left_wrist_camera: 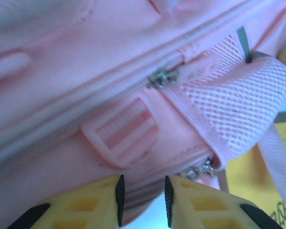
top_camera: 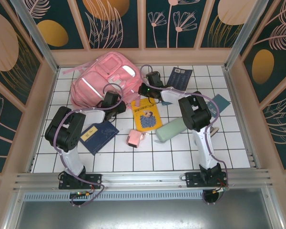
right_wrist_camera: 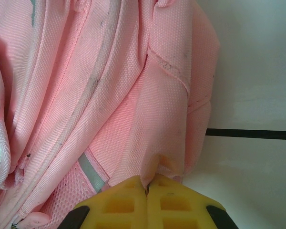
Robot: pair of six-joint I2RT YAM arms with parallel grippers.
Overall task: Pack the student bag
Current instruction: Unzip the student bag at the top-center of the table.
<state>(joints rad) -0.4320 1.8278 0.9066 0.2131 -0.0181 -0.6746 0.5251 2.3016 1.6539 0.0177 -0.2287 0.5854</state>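
**Student bag (top_camera: 105, 78) at the far left of the table, one gripper at its near edge and one at its right edge**

Seen from above, the large pink student bag lies flat on the white tiled table (top_camera: 133, 160), against the far left corner, front pockets up. The left gripper (top_camera: 113, 102) sits at the bag's near edge. The right gripper (top_camera: 148, 86) sits at its right edge.

The left wrist view has the left gripper (left_wrist_camera: 143, 183) with its yellow fingers (left_wrist_camera: 93, 200) apart, a clear gap between the black pads. The bag's side stands right in front of them. A pink plastic buckle (left_wrist_camera: 121, 131) lies just beyond the tips, a metal zipper pull (left_wrist_camera: 164, 76) farther on, and a mesh pocket (left_wrist_camera: 233, 109) to the right. Pink fabric shows through the gap, but I cannot tell whether the pads touch it.

The right wrist view has the right gripper (right_wrist_camera: 147, 181) with its fingers pressed together. A fold of the bag's woven pink fabric (right_wrist_camera: 162, 109) runs down into the seam between the tips, so it is clamped on the bag. A grey strip (right_wrist_camera: 93, 174) crosses the fabric just left of the fingers, with bare tile to the right.

Near the bag lie a yellow book (top_camera: 147, 114), a navy booklet (top_camera: 97, 135), a small pink pouch (top_camera: 135, 138) and a pale green roll (top_camera: 171, 130).
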